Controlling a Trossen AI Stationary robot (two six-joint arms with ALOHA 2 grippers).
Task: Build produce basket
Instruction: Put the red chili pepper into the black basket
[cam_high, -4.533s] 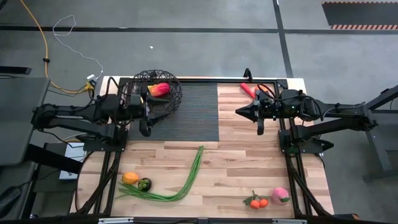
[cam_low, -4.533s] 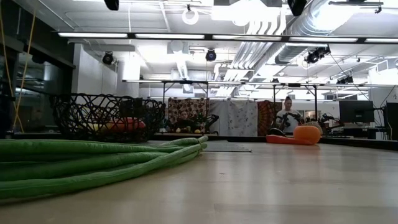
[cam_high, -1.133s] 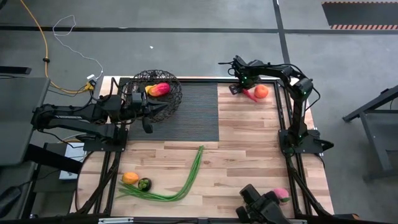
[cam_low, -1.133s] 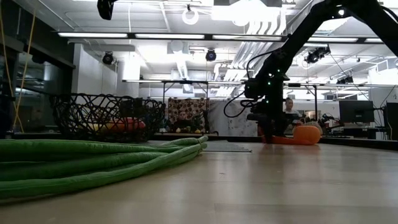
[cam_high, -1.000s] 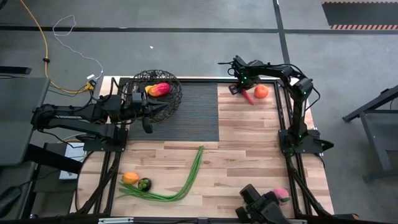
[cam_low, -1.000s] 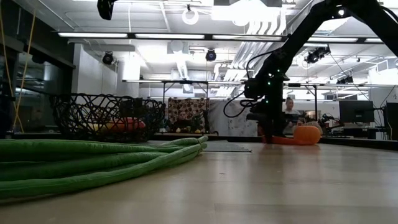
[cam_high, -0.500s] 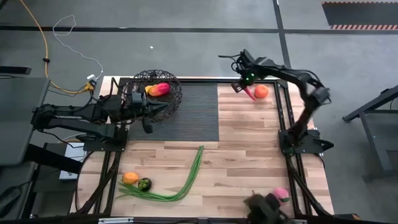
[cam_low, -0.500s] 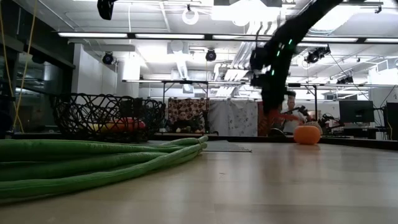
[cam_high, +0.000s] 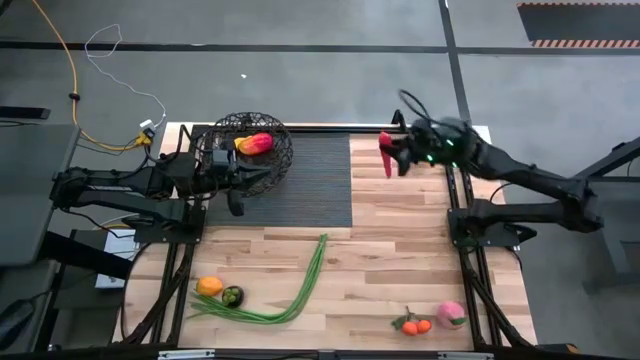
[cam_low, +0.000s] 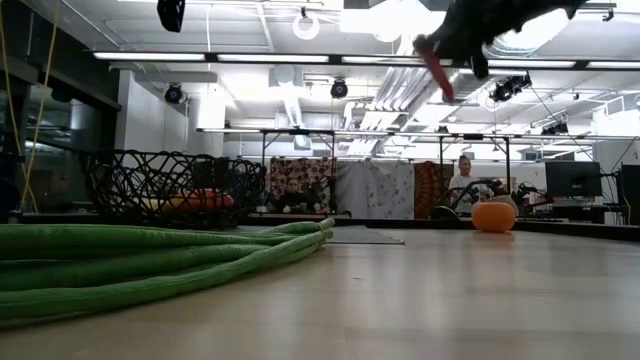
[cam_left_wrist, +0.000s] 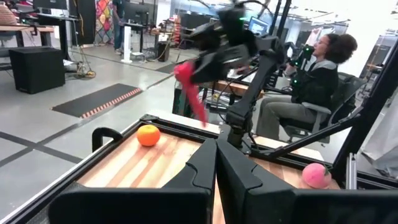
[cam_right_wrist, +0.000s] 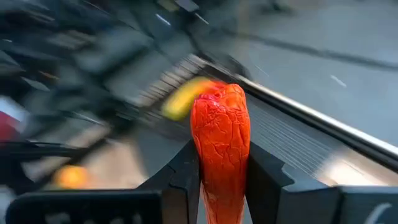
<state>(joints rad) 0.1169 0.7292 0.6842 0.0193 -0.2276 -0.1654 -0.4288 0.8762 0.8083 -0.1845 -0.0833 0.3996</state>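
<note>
The black wire basket stands at the table's far left on a dark mat and holds a yellow banana and a red-pink fruit. My left gripper is shut and empty at the basket's near side. My right gripper is shut on a red pepper, high above the table's far right; the pepper also shows in the low view and the left wrist view. An orange rests on the table below it. Long green stalks lie near the front. My right gripper pinches the red pepper between its two fingers, near its upper end. The rest of the pepper sticks out past the fingertips. The fingers come from the table's right side, slanting down. The pepper is lifted well clear of the table and hangs tilted below the gripper.
An orange fruit and a dark green fruit lie at the near left by the stalks. Small oranges and a pink fruit lie at the near right. People sit beyond the table's right edge.
My right gripper, shut on the red pepper beside the orange at the far right, has gone up and carried the pepper from the table to high above it. The orange has stayed where it was.
</note>
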